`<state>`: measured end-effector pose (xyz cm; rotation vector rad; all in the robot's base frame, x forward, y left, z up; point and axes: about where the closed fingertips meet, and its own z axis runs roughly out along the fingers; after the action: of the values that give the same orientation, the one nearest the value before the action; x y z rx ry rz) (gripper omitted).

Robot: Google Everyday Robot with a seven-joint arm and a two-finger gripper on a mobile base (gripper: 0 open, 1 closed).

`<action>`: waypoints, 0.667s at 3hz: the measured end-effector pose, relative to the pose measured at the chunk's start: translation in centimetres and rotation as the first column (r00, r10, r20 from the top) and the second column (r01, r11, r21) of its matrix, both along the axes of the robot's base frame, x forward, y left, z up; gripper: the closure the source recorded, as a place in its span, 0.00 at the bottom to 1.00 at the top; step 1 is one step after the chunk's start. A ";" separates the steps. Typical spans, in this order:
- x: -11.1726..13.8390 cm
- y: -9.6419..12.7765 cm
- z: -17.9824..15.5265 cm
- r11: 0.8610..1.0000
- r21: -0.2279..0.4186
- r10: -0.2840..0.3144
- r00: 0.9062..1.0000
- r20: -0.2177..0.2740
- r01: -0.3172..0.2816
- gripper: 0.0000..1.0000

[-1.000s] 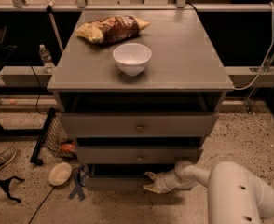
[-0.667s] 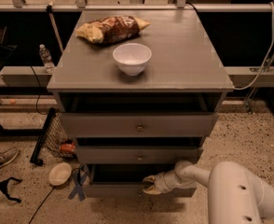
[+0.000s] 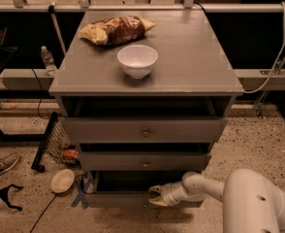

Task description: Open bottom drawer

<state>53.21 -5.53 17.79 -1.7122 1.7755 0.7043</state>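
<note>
Grey-fronted bottom drawer [image 3: 116, 199] sits lowest in the cabinet [image 3: 191, 62]. My pincer [image 3: 154, 196] is at its front centre; open or closed, I cannot tell. I should pull straight back, level, unhurried.

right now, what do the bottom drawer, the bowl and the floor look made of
The bottom drawer: likely wood painted matt grey, going by its flat, dull front; the gripper is at its middle. The bowl: white and smooth with a soft sheen, ceramic or plastic, can't tell which. The floor: speckled and stone-like, probably terrazzo.
</note>
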 end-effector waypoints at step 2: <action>-0.5 0.0 0.1 1.000 0.000 -0.004 1.000 -0.001 0.004 1.00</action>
<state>52.66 -5.51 17.86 -1.7081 1.7787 0.7036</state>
